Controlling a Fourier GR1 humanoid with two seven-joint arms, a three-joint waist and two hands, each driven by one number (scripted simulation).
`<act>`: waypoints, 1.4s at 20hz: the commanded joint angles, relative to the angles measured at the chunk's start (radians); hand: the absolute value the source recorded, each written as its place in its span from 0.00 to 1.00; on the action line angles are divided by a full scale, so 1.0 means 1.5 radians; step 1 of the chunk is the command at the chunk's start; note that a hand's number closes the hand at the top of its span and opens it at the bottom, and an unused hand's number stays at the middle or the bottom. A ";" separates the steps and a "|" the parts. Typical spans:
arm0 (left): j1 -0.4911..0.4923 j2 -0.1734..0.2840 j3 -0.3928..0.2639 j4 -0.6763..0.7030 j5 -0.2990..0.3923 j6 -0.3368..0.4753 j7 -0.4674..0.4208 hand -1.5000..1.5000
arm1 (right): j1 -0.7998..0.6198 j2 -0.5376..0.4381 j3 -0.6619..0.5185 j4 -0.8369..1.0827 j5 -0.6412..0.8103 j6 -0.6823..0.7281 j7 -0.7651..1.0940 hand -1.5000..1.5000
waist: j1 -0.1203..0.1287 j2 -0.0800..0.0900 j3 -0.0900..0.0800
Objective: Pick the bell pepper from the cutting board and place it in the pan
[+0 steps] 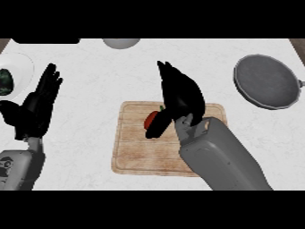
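A red bell pepper [152, 118] with a green stem lies on the wooden cutting board [136, 152] in the middle of the counter. My right hand [180, 95] hovers directly over it and hides most of it; the fingers are straight and point away, while the thumb reaches down across the pepper's right, near side. I cannot tell whether the hand touches it. The grey pan [267, 81] sits at the upper right with its handle pointing right, and nothing is in it. My left hand [34, 103] rests open at the left, fingers up.
A white plate [19, 67] holding a dark green avocado [5, 82] sits at the far left edge. A pale bowl [121, 42] and a dark object [46, 40] lie along the back. Wooden strips border both upper corners.
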 commanded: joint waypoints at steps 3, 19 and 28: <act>0.006 0.004 0.021 0.003 0.014 -0.035 0.003 0.50 | 0.040 0.004 0.000 0.013 -0.016 0.032 -0.007 0.00 | -0.001 0.000 0.000; 0.004 -0.006 0.021 -0.040 -0.015 -0.029 0.037 0.50 | -0.021 0.004 0.067 0.157 -0.028 0.073 0.059 0.00 | 0.004 -0.001 0.000; 0.007 -0.041 0.010 -0.043 -0.040 -0.011 0.035 0.50 | -0.078 0.004 0.071 0.263 -0.070 0.035 0.022 0.00 | 0.006 0.001 0.000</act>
